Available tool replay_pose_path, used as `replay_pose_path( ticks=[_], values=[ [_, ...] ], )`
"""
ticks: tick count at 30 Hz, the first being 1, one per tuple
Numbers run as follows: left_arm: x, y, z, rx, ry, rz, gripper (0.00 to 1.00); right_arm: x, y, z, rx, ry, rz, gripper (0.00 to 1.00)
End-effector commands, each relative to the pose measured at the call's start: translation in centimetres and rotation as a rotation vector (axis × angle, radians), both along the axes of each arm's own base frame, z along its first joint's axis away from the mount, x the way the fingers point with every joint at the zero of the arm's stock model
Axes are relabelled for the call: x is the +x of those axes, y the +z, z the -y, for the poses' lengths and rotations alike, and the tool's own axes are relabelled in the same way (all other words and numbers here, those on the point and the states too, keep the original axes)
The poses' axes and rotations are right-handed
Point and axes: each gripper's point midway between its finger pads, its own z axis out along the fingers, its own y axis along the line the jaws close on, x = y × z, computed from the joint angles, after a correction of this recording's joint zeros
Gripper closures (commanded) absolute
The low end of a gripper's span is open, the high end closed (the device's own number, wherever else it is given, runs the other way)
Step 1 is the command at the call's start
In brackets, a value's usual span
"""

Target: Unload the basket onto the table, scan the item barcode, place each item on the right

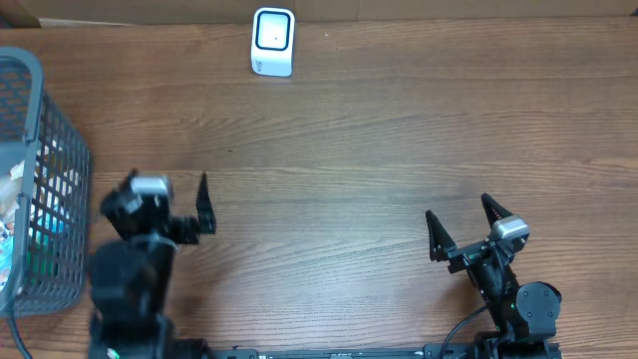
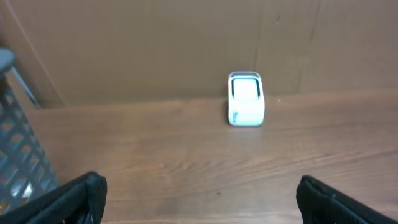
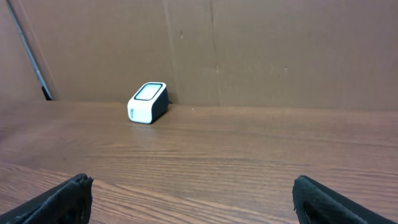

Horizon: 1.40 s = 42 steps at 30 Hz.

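We hold both arms empty, jaws spread wide. The left end effector (image 1: pixel 166 189) is just right of the grey basket (image 1: pixel 70 199), and the right end effector (image 1: pixel 458 211) is well apart, near right. The packaged items (image 1: pixel 12 194) lie left of it, in that basket. Their long axes are unreadable through the mesh. The scanner (image 1: pixel 272 42) stands at the far edge of the surface (image 1: pixel 379 130). We judge the left arm nearer.

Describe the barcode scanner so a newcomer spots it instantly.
On the wooden table, look along the far edge by the cardboard wall. The scanner sits there alone: a small white box with a dark-framed window, far from the grey mesh basket at the left.
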Motion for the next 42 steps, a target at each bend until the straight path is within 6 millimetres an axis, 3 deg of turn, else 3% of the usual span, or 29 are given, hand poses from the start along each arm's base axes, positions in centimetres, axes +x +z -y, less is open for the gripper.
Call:
replay_pose_path(
  ticks=[1, 6, 9, 13, 15, 17, 20, 21, 24, 27, 28, 31, 33, 38, 42],
  values=[
    [2.5, 5.3, -0.1, -0.058, 0.009, -0.082, 0.00, 0.0, -0.2, -0.1, 0.004, 0.006, 0.003, 0.00],
    [5.7, 10.9, 1.7, -0.130, -0.079, -0.358, 0.00, 0.0, -0.2, -0.1, 0.004, 0.006, 0.003, 0.00],
    [7.7, 11.0, 1.7, -0.143, -0.077, -0.451, 0.00, 0.0, -0.2, -0.1, 0.004, 0.006, 0.003, 0.00],
    [10.0, 8.9, 2.3, -0.178, -0.105, -0.513, 0.00, 0.0, -0.2, -0.1, 0.004, 0.006, 0.003, 0.00],
    [11.5, 8.3, 2.0, -0.182, -0.096, -0.516, 0.00, 0.0, -0.2, -0.1, 0.004, 0.006, 0.003, 0.00],
    [12.7, 9.0, 0.5, -0.233, -0.029, -0.485, 0.00, 0.0, -0.2, -0.1, 0.004, 0.006, 0.003, 0.00],
    [13.1, 12.4, -4.9, -0.280, 0.166, -0.381, 0.00, 0.0, -0.2, -0.1, 0.004, 0.006, 0.003, 0.00],
    [12.4, 14.2, -8.2, -0.301, 0.281, -0.321, 0.00, 0.0, -0.2, -0.1, 0.004, 0.006, 0.003, 0.00],
    [9.5, 17.2, -16.1, -0.364, 0.537, -0.201, 0.00, 0.0, -0.2, -0.1, 0.004, 0.006, 0.003, 0.00],
    [6.3, 17.4, -21.8, -0.423, 0.711, -0.154, 0.01, 0.0, -0.2, -0.1, 0.004, 0.006, 0.003, 0.00],
    [5.1, 16.7, -24.1, -0.442, 0.779, -0.155, 0.01, 0.0, -0.2, -0.1, 0.004, 0.006, 0.003, 0.00],
    [3.1, 14.1, -28.1, -0.481, 0.891, -0.208, 0.09, 0.0, -0.2, -0.1, 0.004, 0.006, 0.003, 0.00],
    [2.5, 10.1, -30.8, -0.545, 0.959, -0.298, 0.12, 0.0, -0.2, -0.1, 0.004, 0.006, 0.003, 0.00],
    [2.4, 1.3, -33.7, -0.604, 1.036, -0.511, 0.15, 0.0, -0.2, -0.1, 0.004, 0.006, 0.003, 0.00],
    [3.7, -5.6, -35.1, -0.556, 0.978, -0.669, 0.13, 0.0, -0.2, -0.1, 0.004, 0.006, 0.003, 0.00]
  ],
)
